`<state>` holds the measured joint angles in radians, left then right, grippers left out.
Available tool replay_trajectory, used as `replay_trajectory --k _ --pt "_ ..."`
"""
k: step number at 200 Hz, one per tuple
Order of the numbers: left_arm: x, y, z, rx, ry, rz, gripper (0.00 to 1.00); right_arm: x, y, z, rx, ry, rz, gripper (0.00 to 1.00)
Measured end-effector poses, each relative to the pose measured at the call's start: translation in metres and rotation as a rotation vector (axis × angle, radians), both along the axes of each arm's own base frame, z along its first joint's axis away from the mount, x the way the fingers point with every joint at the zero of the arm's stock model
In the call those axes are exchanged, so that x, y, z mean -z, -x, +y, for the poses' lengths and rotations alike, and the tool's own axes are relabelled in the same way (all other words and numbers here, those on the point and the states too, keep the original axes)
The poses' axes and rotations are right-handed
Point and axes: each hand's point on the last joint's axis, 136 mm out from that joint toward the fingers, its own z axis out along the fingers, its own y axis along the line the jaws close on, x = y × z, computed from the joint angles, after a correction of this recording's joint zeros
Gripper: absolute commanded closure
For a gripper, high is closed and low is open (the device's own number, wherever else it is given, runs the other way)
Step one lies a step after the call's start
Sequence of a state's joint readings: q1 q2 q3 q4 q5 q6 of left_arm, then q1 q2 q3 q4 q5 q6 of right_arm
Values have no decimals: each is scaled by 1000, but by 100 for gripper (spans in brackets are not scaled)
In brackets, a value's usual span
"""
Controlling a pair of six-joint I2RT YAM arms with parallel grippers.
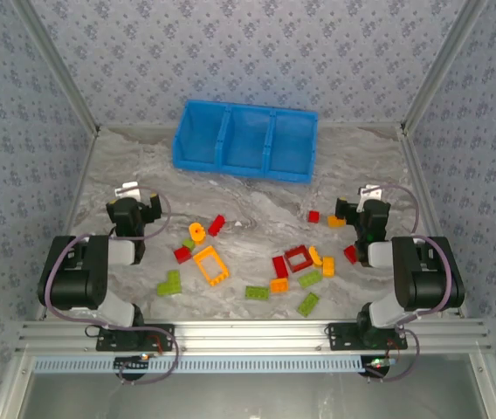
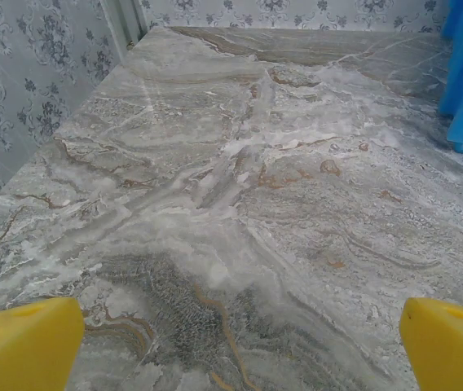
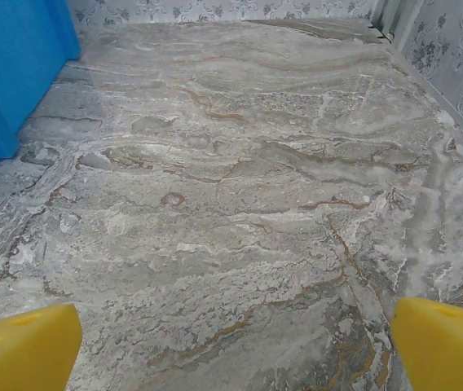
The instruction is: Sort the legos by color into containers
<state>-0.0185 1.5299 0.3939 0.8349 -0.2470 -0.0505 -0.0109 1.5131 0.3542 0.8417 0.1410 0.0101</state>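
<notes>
1. Top view:
   - The bin [image 1: 239,166] sits far-centre on the table [image 1: 257,202], with three compartments side by side. We spot no brick in any of them, so our read is that sorting hasn't started.
   - The bricks [image 1: 279,266] lie loose on the near half between the two arms, well apart from the bin. Red, orange and green are mixed.
   - Landmarks are the red frame [image 1: 299,258] right of centre, the orange frame [image 1: 210,265] left of centre, and the round orange piece [image 1: 196,232] just above it.
   - The left gripper [image 1: 134,199] sits left of the pile. The right gripper [image 1: 361,202] sits to the right, with a small orange brick [image 1: 336,222] just beside it.
   - Both arms are folded back and point toward the far side. We'd guess this pose keeps the pile unobstructed and splits it into a left share and a right share.
2. Left wrist:
   - The yellow fingers [image 2: 19,346] are spread to the frame corners with nothing between them but bare marble. The left gripper is released and empty.
   - The bin's blue wall shows at the upper right, so it is ahead and to the right. No bricks are ahead of the jaws.
3. Right wrist:
   - This mirrors the left. The fingers [image 3: 443,342] are spread wide over bare marble, so the right gripper is released and empty.
   - The bin wall is at the upper left.
   - Next call, as we see it: each arm has to turn back toward the pile, since the bricks sit inboard of where the jaws now point.
</notes>
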Motion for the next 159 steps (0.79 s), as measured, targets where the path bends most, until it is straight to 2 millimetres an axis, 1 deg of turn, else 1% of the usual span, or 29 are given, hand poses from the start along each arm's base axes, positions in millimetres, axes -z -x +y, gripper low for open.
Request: replay_trajectory --k 143,155,159 --pt "0 0 0 1 0 0 1 0 1 0 0 1 6 0" --pt "-1 2 -2 5 -5 8 1 -3 4 1 9 19 28 0" --pt "-3 3 -3 4 -14 14 1 -9 5 3 8 24 25 0"
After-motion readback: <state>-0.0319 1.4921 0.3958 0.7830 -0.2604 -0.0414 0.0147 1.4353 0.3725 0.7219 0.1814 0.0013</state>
